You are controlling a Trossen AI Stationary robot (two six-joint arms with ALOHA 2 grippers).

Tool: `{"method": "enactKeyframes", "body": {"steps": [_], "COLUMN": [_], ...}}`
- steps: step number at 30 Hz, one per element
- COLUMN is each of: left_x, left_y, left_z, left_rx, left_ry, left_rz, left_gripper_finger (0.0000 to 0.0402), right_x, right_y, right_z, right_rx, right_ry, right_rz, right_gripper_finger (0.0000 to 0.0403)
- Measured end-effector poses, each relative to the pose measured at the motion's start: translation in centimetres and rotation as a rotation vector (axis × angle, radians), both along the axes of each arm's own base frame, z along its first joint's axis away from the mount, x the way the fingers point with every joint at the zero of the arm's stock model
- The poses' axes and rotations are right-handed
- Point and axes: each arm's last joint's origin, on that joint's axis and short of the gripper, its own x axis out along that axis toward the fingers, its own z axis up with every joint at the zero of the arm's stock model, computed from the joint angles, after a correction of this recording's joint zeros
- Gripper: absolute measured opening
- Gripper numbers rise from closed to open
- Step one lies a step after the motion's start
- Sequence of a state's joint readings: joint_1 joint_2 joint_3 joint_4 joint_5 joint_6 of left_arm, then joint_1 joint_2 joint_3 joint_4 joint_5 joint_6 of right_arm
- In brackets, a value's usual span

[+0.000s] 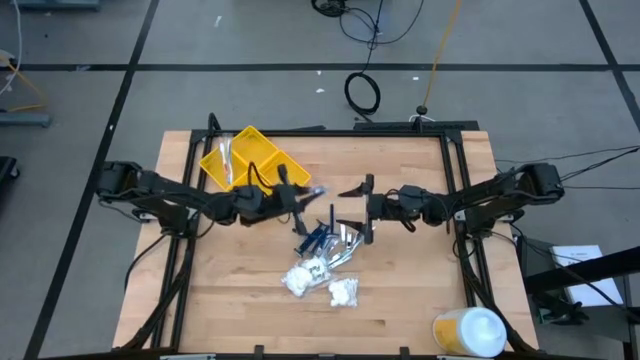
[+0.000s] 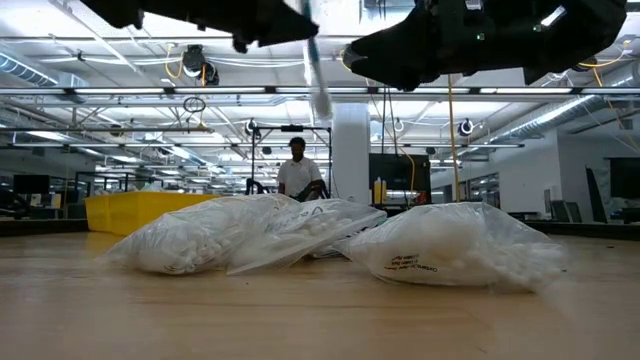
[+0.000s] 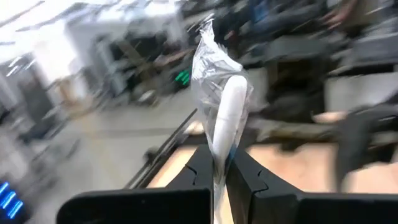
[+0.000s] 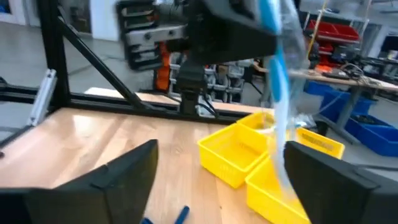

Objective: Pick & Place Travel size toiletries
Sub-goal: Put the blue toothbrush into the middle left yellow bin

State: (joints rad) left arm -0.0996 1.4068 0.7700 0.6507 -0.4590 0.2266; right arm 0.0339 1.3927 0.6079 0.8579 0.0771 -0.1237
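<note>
Left tool (image 3: 219,171) lifts a clear packet (image 3: 221,109)

No print is readable to us. Our left tool pinches the packet above the tabletop (image 1: 400,290), right of the yellow tray (image 1: 250,155); right tool (image 1: 368,208) gapes wide beside the remaining toiletries (image 1: 322,262).

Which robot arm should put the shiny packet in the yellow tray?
Probably the left. Its gripper already pinches the silvery-clear packet and is nearer the yellow tray. The right gripper is open, holding nothing.
</note>
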Motion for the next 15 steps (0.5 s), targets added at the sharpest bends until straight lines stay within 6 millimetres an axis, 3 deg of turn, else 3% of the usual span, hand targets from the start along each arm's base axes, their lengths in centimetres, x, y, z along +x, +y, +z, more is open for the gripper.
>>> {"method": "enactKeyframes", "body": {"steps": [5, 11, 15], "left_x": [-1.8, -4.9, -7.9], "left_y": [0.7, 1.9, 2.9], "left_z": [0.6, 0.9, 0.1], "left_rx": [-0.061, -0.156, -0.216], "left_ry": [0.084, 0.149, 0.160], "left_rz": [0.153, 0.351, 0.475], "left_gripper_finger": [0.0007, 0.0008, 0.0006], "right_x": [-1.0, -1.8, -1.8], "right_y": [-0.2, -0.2, -0.2], "right_z": [1.0, 1.5, 1.4], "right_rx": [0.003, 0.011, 0.028], "right_ry": [0.028, 0.069, 0.078], "right_rz": [-0.037, -0.035, -0.036], "right_gripper_finger": [0.0368, 0.0364, 0.0357]}}
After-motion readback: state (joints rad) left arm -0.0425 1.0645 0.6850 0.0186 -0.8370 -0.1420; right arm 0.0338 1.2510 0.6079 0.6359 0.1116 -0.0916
